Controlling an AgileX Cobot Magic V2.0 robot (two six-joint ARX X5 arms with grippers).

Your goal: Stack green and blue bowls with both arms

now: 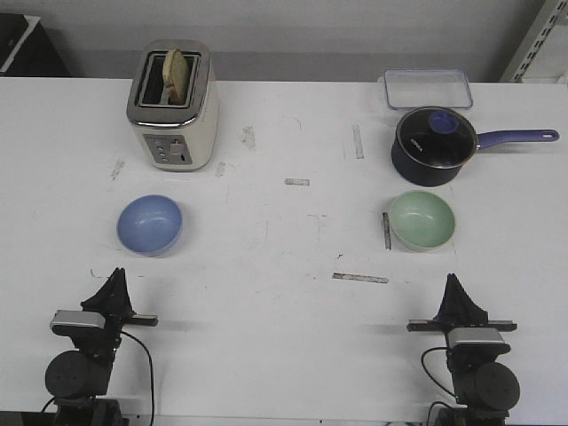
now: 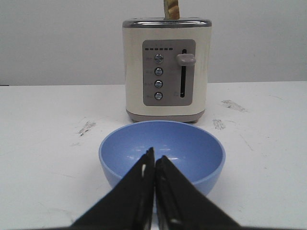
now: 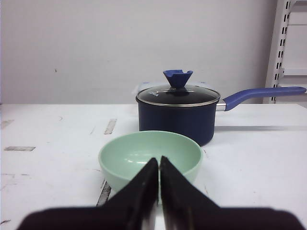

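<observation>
The blue bowl (image 1: 150, 224) sits upright and empty on the white table at the left; it also shows in the left wrist view (image 2: 162, 152). The green bowl (image 1: 422, 219) sits upright and empty at the right, also in the right wrist view (image 3: 150, 155). My left gripper (image 1: 115, 278) is shut and empty, near the front edge, short of the blue bowl; its closed tips show in the left wrist view (image 2: 154, 154). My right gripper (image 1: 453, 284) is shut and empty, short of the green bowl, tips together in the right wrist view (image 3: 159, 160).
A cream toaster (image 1: 171, 105) with bread in one slot stands behind the blue bowl. A navy saucepan with glass lid (image 1: 437, 145) and blue handle stands just behind the green bowl. A clear plastic container (image 1: 427, 88) lies at the back right. Tape strips mark the table (image 1: 293, 293).
</observation>
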